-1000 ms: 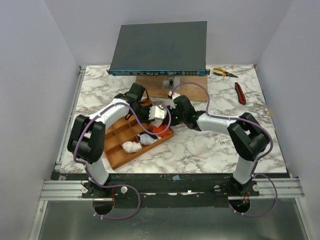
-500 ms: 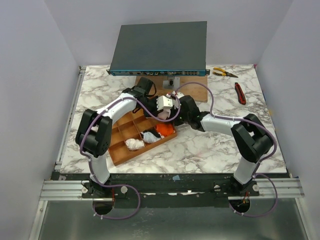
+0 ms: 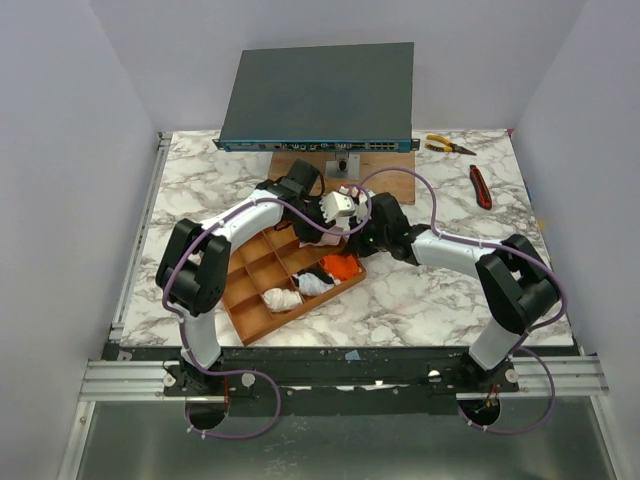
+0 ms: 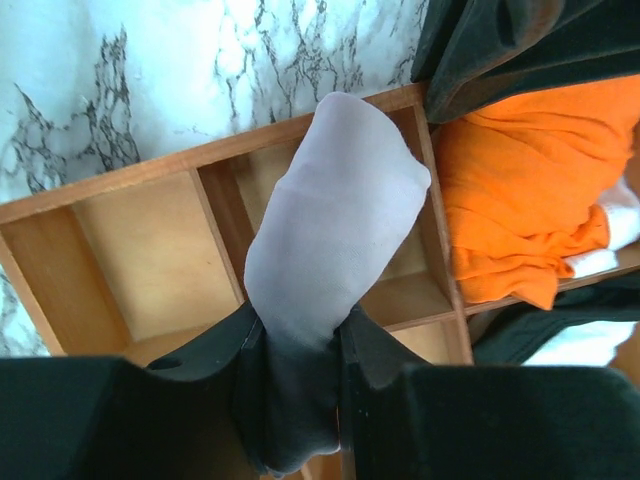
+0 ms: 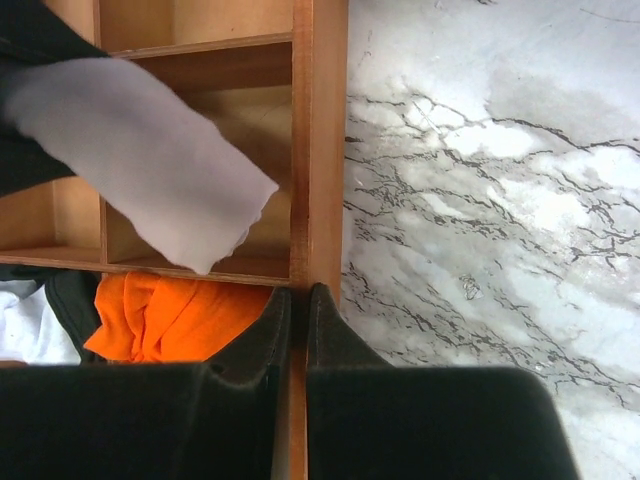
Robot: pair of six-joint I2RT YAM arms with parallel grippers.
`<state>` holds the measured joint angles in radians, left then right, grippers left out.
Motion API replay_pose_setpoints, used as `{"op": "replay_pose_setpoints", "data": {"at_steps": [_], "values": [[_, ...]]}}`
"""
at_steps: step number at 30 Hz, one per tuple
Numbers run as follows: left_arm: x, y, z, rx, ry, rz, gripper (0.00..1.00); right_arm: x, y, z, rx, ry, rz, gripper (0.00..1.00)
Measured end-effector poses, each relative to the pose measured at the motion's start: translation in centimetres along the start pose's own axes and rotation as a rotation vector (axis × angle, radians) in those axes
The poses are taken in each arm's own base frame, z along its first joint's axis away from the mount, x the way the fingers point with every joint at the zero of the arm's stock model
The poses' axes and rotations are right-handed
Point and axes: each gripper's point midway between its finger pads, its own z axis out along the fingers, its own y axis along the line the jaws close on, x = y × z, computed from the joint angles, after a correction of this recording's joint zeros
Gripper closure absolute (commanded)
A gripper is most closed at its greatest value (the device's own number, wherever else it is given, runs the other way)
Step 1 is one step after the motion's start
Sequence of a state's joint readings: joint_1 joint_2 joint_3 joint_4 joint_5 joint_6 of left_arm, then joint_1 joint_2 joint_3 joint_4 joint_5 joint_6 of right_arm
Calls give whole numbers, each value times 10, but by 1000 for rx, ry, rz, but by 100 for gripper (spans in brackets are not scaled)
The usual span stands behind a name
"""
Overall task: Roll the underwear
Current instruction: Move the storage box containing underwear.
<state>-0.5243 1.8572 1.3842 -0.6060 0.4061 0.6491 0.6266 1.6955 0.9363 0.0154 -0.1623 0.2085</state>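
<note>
My left gripper [image 4: 300, 325] is shut on a rolled light blue-grey underwear [image 4: 335, 230], which hangs tilted over the compartments at the far end of the orange-brown tray [image 4: 120, 175]. My right gripper [image 5: 297, 300] is shut on the tray's outer wall [image 5: 318, 150], with the pale roll [image 5: 140, 160] just to its left. An orange underwear [image 5: 170, 320] fills the compartment beside that wall. In the top view the two grippers meet over the tray's far right corner [image 3: 345, 225]. The orange piece [image 3: 343, 266], a black and white one [image 3: 315, 283] and a cream roll [image 3: 283, 299] lie in compartments.
A dark network switch [image 3: 320, 95] rests on a wooden board [image 3: 385, 185] at the back of the marble table. Yellow-handled pliers [image 3: 448, 146] and a red-handled tool [image 3: 481, 186] lie at the back right. Grey walls close in both sides.
The tray has slid to the right and turned slightly with my right gripper on its wall. My left gripper has carried the pale roll farther right.
</note>
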Motion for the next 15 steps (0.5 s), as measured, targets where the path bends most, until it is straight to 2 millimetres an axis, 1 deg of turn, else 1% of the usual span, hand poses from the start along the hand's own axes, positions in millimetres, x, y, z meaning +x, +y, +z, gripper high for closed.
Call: {"op": "replay_pose_setpoints", "data": {"at_steps": [6,15], "values": [[-2,-11,0,-2,29,-93,100,0,0,-1,-6,4,41,99],[-3,-15,-1,-42,53,-162,100,1,-1,-1,-8,5,61,99]]}}
